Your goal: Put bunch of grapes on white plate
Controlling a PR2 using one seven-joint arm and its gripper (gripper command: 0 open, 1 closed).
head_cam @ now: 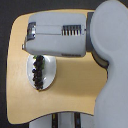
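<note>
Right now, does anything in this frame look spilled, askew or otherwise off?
Nothing stands out. The bunch of grapes lies wholly on the white plate, which sits flat on the wooden table. The arm hides the plate's upper edge, and the gripper's fingertips are not visible.

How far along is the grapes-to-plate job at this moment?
Done, by the look of it: the bunch of grapes lies on the white plate, lengthwise near its middle. In hand: the arm hangs over the plate's top edge; its jaws are hidden, so a grip cannot be judged. Left: at most letting go and pulling clear of the table.
</note>
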